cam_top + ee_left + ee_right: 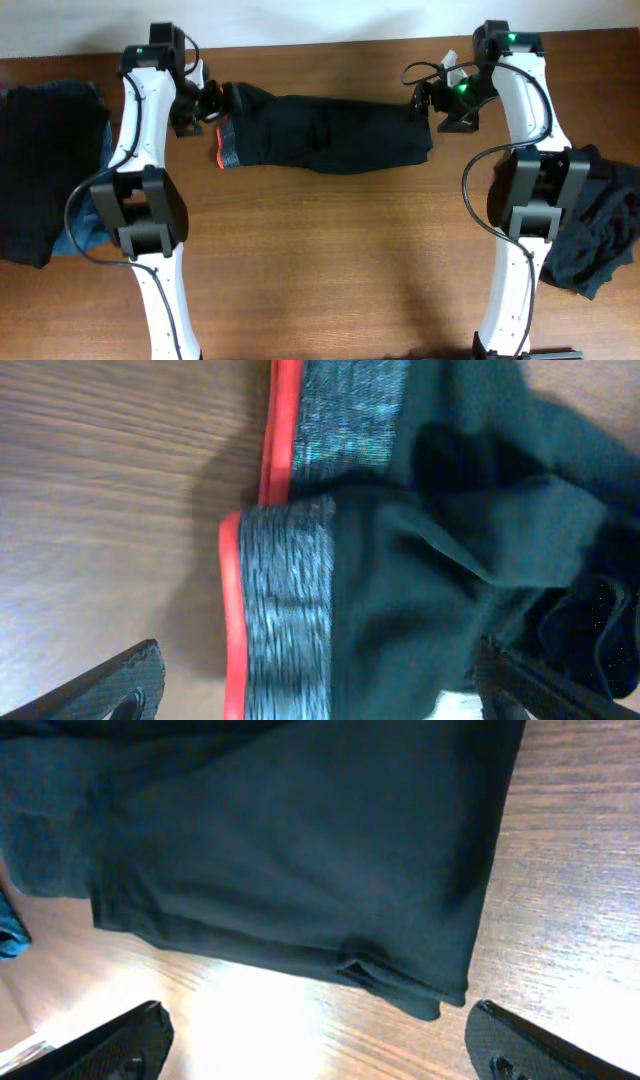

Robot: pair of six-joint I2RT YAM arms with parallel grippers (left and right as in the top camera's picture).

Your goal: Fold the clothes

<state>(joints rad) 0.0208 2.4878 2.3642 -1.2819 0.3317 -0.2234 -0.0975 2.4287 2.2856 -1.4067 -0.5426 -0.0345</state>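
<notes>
The black trousers [325,133] are laid long axis left to right along the far side of the table [330,250]. The red-edged waistband [228,150] is found just beside the left gripper [207,103], the leg ends by the right gripper [427,100]. Both claws are held spread wide, with nothing pinched.

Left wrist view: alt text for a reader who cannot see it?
Soft black trousers with a heathered grey waistband edged in red lie bunched on the brown wooden table. The open left gripper frames the bottom corners.
</notes>
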